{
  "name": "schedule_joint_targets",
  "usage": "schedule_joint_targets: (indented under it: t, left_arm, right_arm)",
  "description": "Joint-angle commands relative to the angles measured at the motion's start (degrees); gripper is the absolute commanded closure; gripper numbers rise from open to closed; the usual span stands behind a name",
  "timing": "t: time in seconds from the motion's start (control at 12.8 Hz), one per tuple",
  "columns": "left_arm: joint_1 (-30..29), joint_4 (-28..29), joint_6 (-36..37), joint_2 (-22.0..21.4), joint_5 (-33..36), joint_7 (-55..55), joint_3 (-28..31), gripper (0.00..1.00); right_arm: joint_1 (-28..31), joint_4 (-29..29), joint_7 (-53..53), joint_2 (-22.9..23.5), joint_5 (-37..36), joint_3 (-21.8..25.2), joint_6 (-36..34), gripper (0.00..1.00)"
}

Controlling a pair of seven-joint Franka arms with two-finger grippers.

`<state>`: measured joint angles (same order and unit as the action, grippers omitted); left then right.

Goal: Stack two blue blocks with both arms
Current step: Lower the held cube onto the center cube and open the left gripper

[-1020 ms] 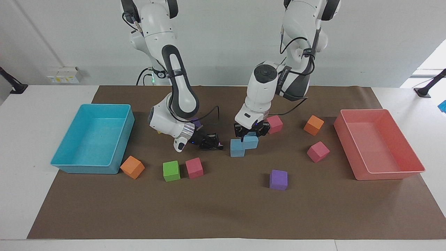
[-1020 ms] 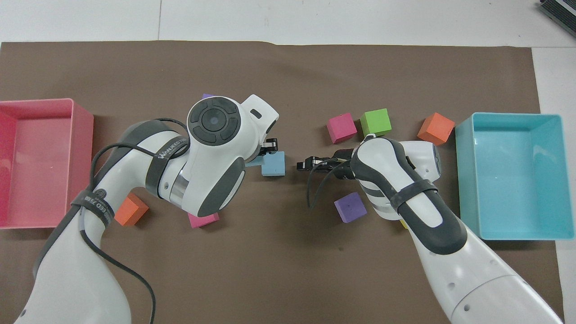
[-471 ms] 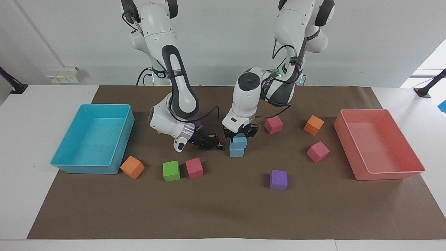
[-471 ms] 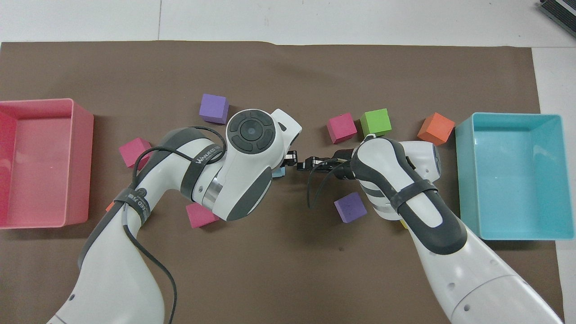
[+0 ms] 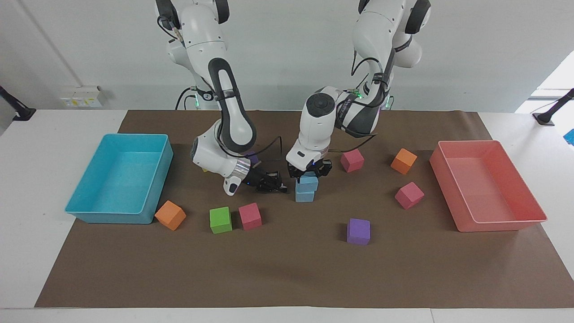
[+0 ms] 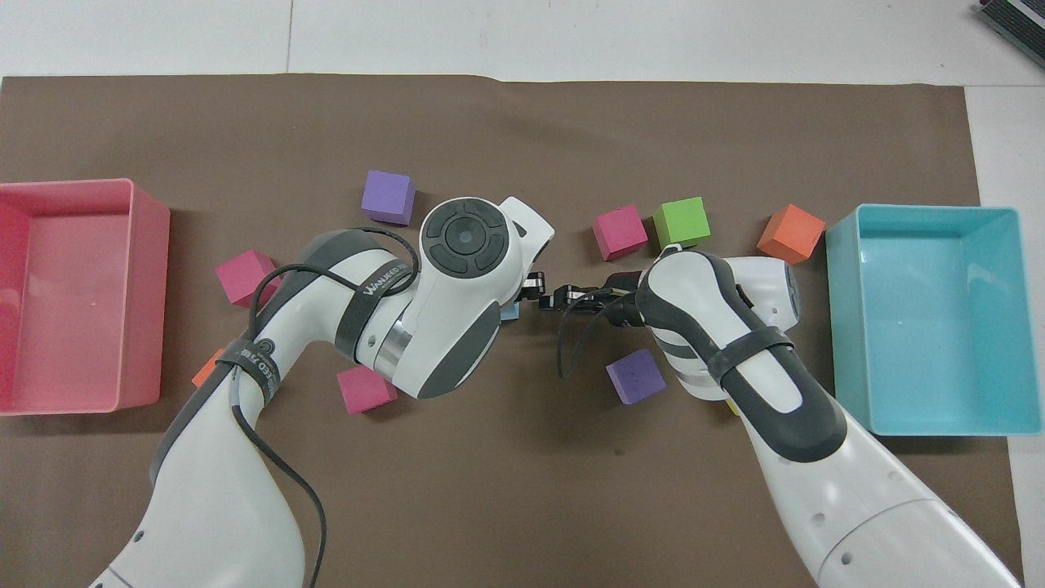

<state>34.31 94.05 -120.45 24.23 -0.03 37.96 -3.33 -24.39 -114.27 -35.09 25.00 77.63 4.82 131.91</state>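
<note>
two white arms [image 5: 224, 103] with dark grey joint bands and round grey end caps. black cables loop along each, strapped down; small green lights glow near the elbows.

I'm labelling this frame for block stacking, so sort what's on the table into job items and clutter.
Job:
upper blue block, held by the left gripper
lower blue block, under it
right gripper, shut beside the stack

Clutter:
turquoise tray
pink tray
green cube
pink, orange and purple cubes
</note>
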Motion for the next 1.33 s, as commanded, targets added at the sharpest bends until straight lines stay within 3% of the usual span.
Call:
schedule_joint_targets:
  t: [0.0, 0.86, 0.94, 1.02, 1.1, 1.25]
  left_arm:
    - [1.1, -1.5, 0.7, 0.8, -0.1, 0.5, 1.0, 0.5]
    - [1.0, -1.3, -1.9, 0.7, 0.2, -0.1, 0.9, 0.5]
    - [1.0, -1.3, -2.0, 0.7, 0.2, -0.2, 0.8, 0.39]
    - [0.9, -1.2, -2.0, 0.8, 0.2, -0.4, 0.8, 0.13]
    - [1.0, -1.2, -2.1, 0.7, 0.1, -0.4, 0.8, 0.08]
    - [1.0, -1.2, -2.2, 0.7, 0.1, -0.4, 0.8, 0.07]
  right_arm:
    - [0.6, -1.1, -2.4, -0.8, 1.4, -0.5, 0.6, 1.0]
    - [0.5, -1.1, -2.4, -0.7, 1.4, -0.5, 0.6, 1.0]
    - [0.5, -1.1, -2.4, -0.7, 1.4, -0.5, 0.6, 1.0]
    - [0.5, -1.1, -2.4, -0.7, 1.4, -0.5, 0.7, 1.0]
    - [0.5, -1.1, -2.4, -0.7, 1.4, -0.5, 0.6, 1.0]
    - [0.5, -1.1, -2.4, -0.8, 1.4, -0.5, 0.6, 1.0]
